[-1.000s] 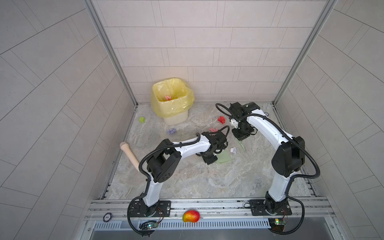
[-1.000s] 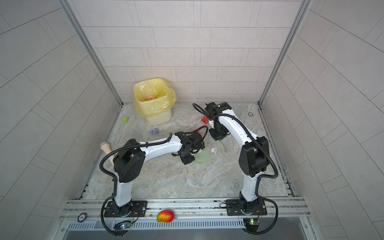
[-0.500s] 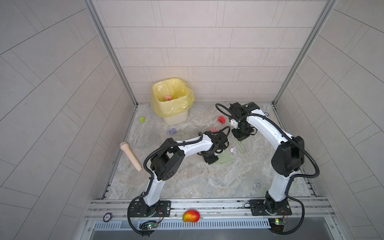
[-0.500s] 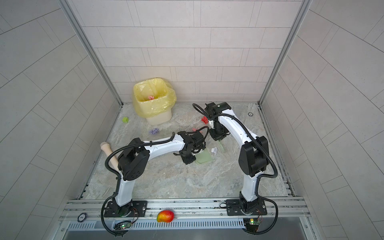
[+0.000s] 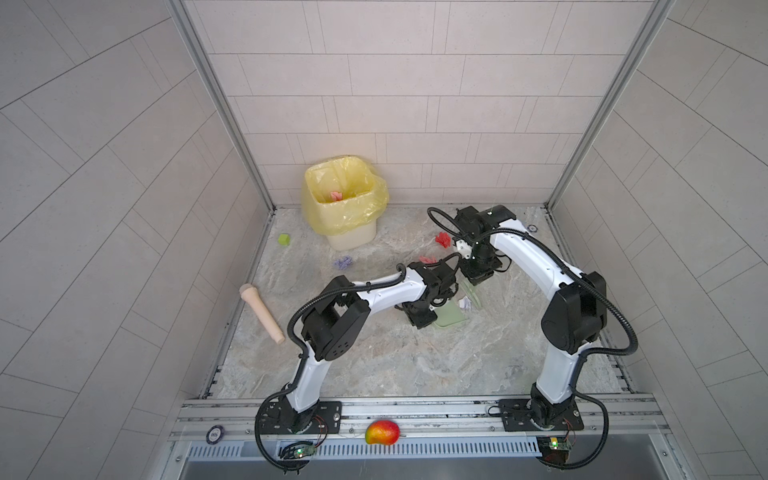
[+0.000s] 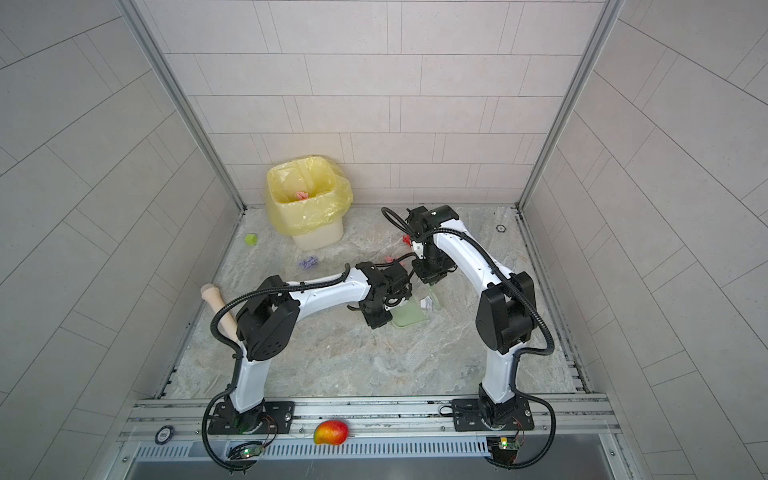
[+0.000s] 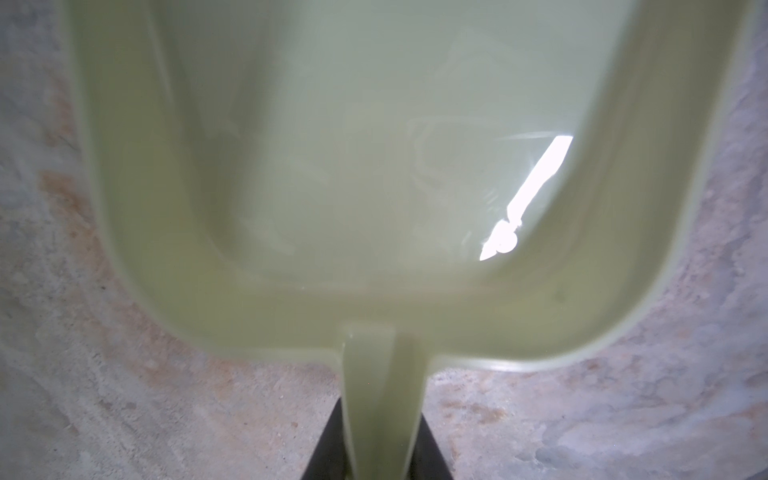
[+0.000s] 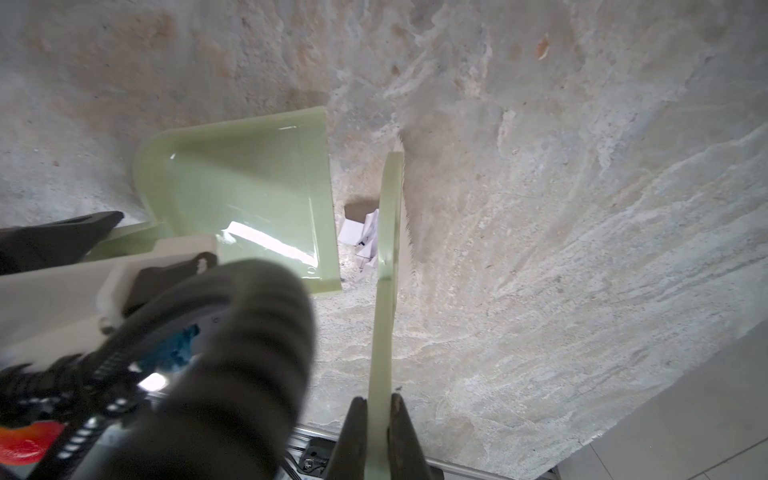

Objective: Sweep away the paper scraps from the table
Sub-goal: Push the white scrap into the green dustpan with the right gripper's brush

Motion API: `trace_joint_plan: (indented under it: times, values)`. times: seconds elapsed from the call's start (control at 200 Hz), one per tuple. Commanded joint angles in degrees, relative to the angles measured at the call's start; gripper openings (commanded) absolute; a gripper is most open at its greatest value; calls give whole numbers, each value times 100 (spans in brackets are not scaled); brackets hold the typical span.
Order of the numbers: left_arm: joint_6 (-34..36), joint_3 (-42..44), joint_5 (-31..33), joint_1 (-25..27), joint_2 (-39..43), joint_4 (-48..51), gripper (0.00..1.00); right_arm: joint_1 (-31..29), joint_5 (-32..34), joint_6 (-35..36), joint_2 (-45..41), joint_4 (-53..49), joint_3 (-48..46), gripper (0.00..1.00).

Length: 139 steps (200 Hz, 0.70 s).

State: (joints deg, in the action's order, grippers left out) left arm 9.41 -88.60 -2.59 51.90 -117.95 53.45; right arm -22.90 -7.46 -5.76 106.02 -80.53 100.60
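Holding brush, right jaws clamped on its handle; left jaws clamped on dustpan handle. Pale paper scrap sits btwn bristles & pan lip, mid-surface. Risk: if lip rides up, scrap slips under; a hard flick could send it past. Count: 4 scraps on surface incl. red scrap, pink scrap, lavender scrap; 1 in bin; 1 brush, 1 pan.

Both top views look down from high above the front edge of the table and share all of it. Both wrist cameras look down from very near, sharing the green dustpan.
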Motion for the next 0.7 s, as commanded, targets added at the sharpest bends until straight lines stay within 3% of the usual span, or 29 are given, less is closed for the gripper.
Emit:
trace_joint_plan:
  times: [0.0,0.27,0.691]
  values:
    - [-72,-124,-34,31,-97,148,0,-117,-571,-152,-257,-117,-6,0]
    - [-88,-110,-47,31,-97,124,0,-164,-1309,-517,-716,239,-484,0]
    - [-115,38,-22,33,88,-18,0,312,-709,-501,-1028,12,-526,0]
